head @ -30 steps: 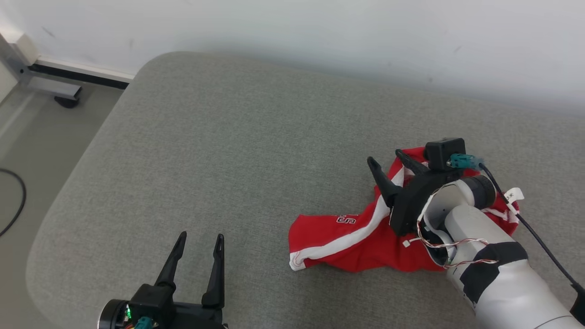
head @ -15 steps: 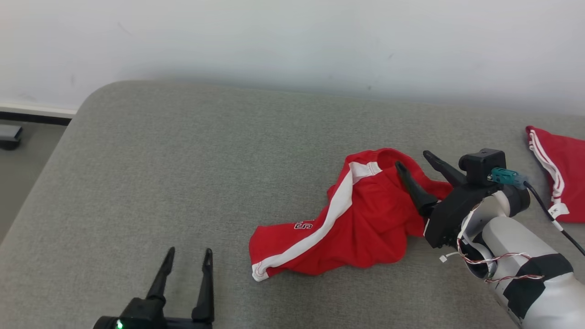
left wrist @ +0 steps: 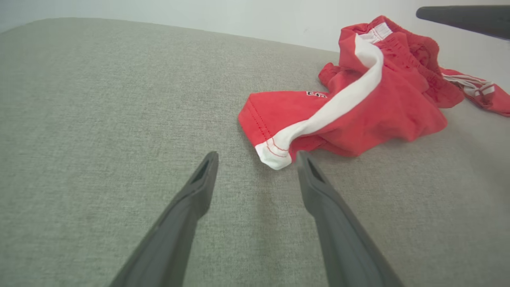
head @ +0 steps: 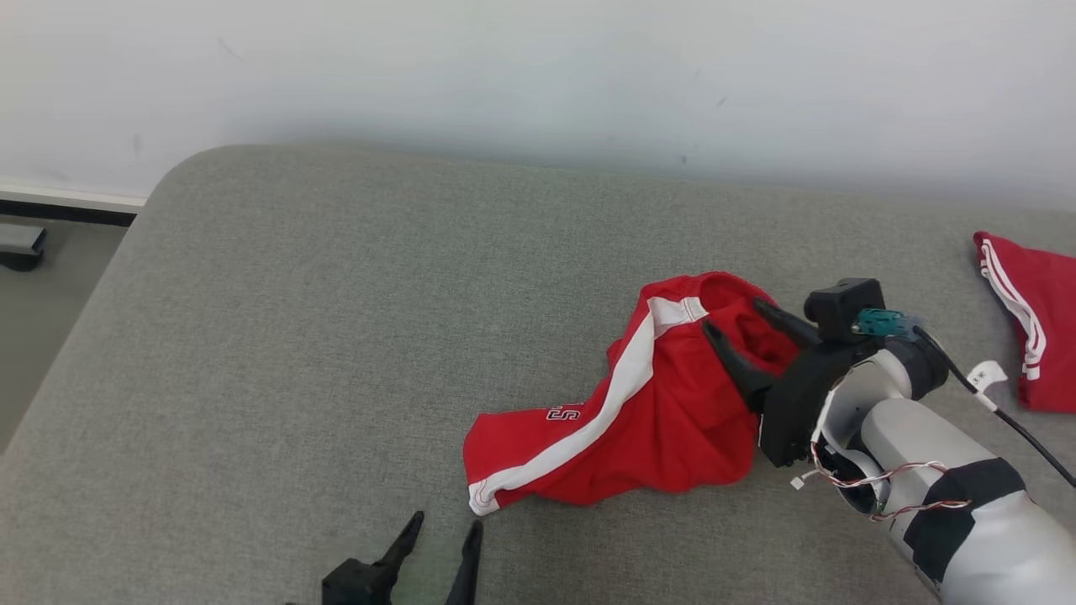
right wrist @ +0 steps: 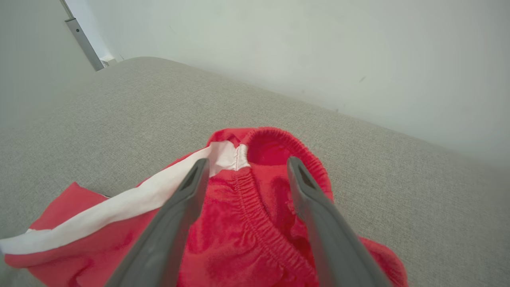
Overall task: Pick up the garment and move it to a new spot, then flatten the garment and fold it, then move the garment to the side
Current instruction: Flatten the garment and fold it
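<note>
Red garment [head: 639, 420] lies crumpled right of centre on the grey cushion [head: 294, 336]. Right gripper [head: 735, 315] is spread wide over the waistband [right wrist: 279, 139] and holds nothing, probably lined up to pinch it. Left gripper [head: 446, 521] is wide too and empty, aimed at the white hem corner [left wrist: 275, 153]; can't tell if it's touching. Two grab points, likely for spreading flat.

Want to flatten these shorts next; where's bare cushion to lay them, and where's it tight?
Widest bare patch: grey cushion left of the red shorts, out to its rounded edge and the wall. Narrower strip between shorts and wall. Crowded right: right gripper over the waistband, another red garment beyond.
</note>
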Available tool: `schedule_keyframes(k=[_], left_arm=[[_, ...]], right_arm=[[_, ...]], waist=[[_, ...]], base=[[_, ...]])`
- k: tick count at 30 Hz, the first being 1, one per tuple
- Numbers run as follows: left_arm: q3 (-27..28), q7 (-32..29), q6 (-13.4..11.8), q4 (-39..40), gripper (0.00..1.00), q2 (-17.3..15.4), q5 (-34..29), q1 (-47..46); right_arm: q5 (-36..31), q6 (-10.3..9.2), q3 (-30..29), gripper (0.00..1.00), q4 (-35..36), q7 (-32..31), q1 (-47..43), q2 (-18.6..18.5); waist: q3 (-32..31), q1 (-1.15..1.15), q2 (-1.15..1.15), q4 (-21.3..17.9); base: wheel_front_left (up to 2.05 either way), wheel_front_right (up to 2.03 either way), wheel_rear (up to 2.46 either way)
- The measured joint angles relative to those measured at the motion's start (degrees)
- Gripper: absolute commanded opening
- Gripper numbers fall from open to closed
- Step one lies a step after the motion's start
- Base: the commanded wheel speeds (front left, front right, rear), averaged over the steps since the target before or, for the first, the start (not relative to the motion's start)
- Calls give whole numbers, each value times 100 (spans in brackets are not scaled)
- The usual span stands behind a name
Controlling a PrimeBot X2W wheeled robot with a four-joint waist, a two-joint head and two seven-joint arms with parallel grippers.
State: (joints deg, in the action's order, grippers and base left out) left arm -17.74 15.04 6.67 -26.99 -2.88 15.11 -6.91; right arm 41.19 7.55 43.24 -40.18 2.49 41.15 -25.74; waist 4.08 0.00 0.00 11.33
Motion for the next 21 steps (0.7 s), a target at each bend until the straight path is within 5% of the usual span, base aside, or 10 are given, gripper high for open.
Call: schedule_keyframes(k=[17, 18, 19, 20, 21], left_arm=[[-954, 0, 4, -745, 100, -1, 870, -912], [-988, 0, 3, -782, 100, 3, 909, -962], [-1033, 0, 3, -842, 85, 4, 1000, -1019], [-1080, 0, 3, -898, 30, -1, 1036, -1073], [-1124, 0, 3, -926, 0, -2, 1069, -1120]], right_arm=[[125, 0, 759, 100, -820, -146, 786, 155], [125, 0, 809, 92, -899, -180, 837, 165], [125, 0, 873, 35, -962, -209, 883, 176], [129, 0, 917, 0, -1023, -231, 921, 197], [158, 0, 944, 0, -1070, -220, 952, 222]], waist=[[368, 0, 0, 247], [397, 0, 0, 264], [424, 0, 0, 283], [446, 0, 0, 302], [466, 0, 0, 319]], base=[[0, 0, 0], [0, 0, 0], [0, 0, 0], [0, 0, 0], [0, 0, 0]])
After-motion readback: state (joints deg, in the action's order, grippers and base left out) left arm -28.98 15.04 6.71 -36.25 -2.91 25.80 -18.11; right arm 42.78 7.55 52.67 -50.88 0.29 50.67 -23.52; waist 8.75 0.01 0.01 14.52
